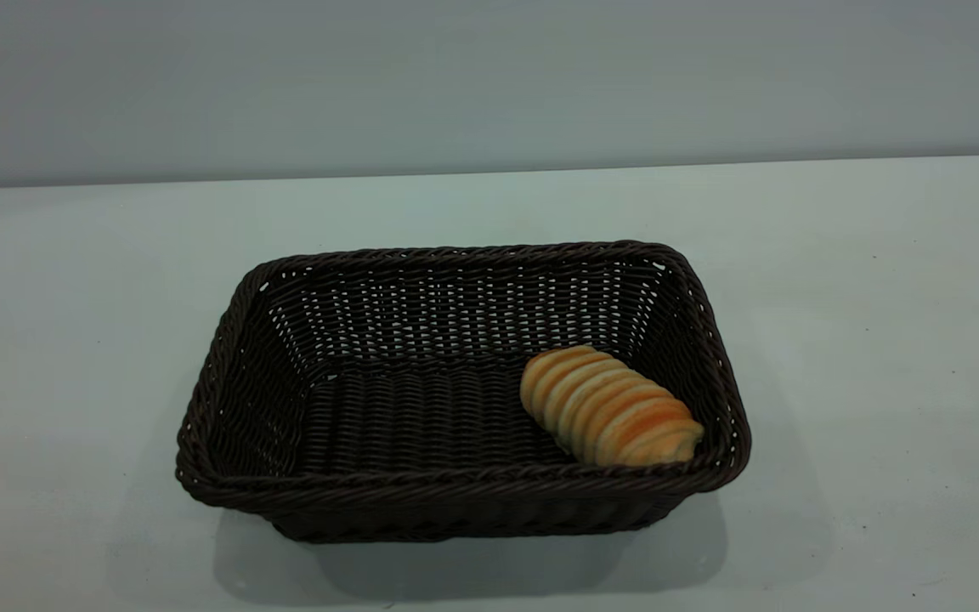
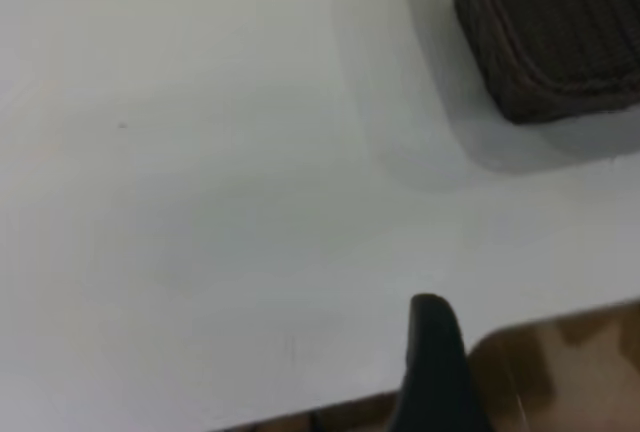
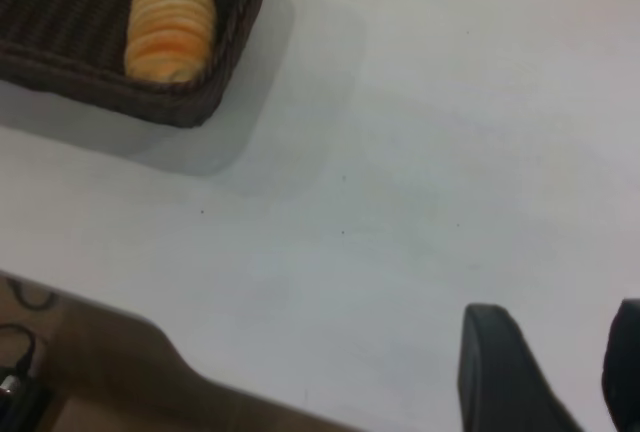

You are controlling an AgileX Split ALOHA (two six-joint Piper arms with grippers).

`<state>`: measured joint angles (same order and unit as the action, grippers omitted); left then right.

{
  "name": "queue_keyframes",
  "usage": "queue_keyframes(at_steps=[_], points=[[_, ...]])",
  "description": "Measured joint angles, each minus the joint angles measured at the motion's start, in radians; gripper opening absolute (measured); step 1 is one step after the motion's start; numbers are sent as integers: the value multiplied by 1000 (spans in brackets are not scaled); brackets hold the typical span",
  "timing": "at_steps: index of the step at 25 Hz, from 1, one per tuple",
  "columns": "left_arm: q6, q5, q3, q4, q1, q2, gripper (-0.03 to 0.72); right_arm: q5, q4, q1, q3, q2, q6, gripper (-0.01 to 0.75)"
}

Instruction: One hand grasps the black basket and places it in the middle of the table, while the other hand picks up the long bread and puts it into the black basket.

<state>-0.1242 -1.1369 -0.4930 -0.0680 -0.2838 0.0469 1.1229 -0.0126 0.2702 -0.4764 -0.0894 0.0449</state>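
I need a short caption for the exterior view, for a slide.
Long bread lies in the right end of the black basket on the white table.

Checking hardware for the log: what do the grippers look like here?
Little shows. The left gripper appears as one matte black finger with a rounded tip. The right gripper shows two matte black fingers, rounded at the tips. No markings or cables are visible on either. Neither arm appears in the exterior view.

Frontal overview; wrist views (basket [image 1: 464, 399] shared)
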Motion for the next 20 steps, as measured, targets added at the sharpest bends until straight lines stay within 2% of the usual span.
queue_keyframes(at_steps=[2,6,9,14,20], points=[[0,0,0,0,62,-29,571,0,-1,-11,0,0,0,239],[0,-2,0,0,199,-66,571,0,-1,-86,0,0,0,239],[0,-2,0,0,263,-67,571,0,-1,-134,0,0,0,241],[0,-2,0,0,293,-67,571,0,-1,-188,0,0,0,241],[0,-2,0,0,293,-67,571,0,-1,-192,0,0,-1,241]])
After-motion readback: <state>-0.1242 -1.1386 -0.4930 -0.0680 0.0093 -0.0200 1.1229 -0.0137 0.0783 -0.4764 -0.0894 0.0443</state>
